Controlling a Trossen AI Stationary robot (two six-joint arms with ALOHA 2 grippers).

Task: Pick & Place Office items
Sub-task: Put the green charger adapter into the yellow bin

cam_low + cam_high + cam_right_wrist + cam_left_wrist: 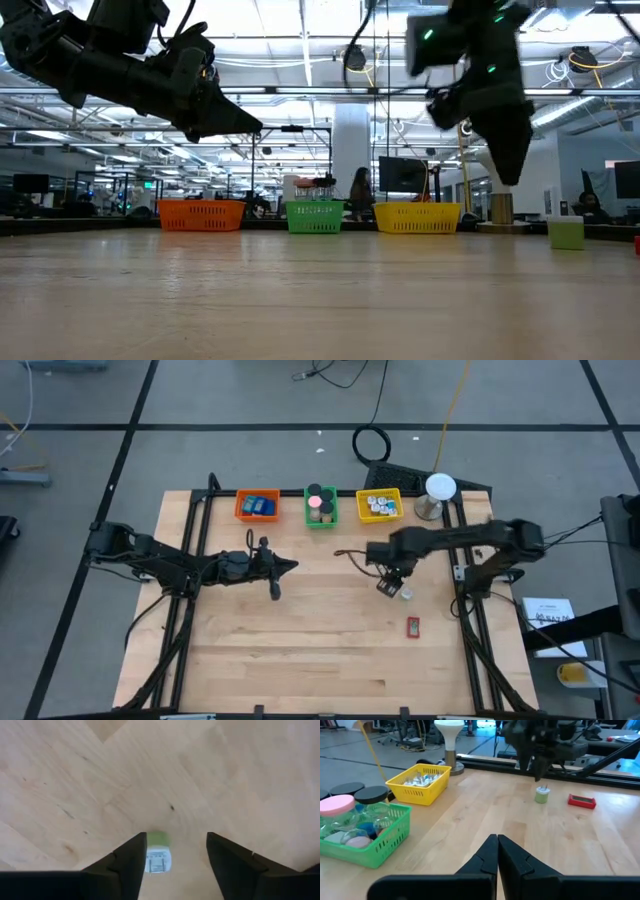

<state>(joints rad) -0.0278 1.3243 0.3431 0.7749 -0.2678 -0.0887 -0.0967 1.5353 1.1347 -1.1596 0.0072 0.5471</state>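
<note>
A small pale green office item stands on the wooden table, right of centre. A flat red item lies nearer the front edge. My right gripper hangs open above the green item, pointing down and clear of the table in the low view. The green item shows below it, by one finger. My left gripper is shut on nothing and hovers over the table's middle left, pointing toward the right arm.
Three bins stand in a row at the far edge: orange, green with round-lidded pieces, and yellow with small pieces. A white-domed metal stand is at the far right corner. Bare wood lies toward the near edge.
</note>
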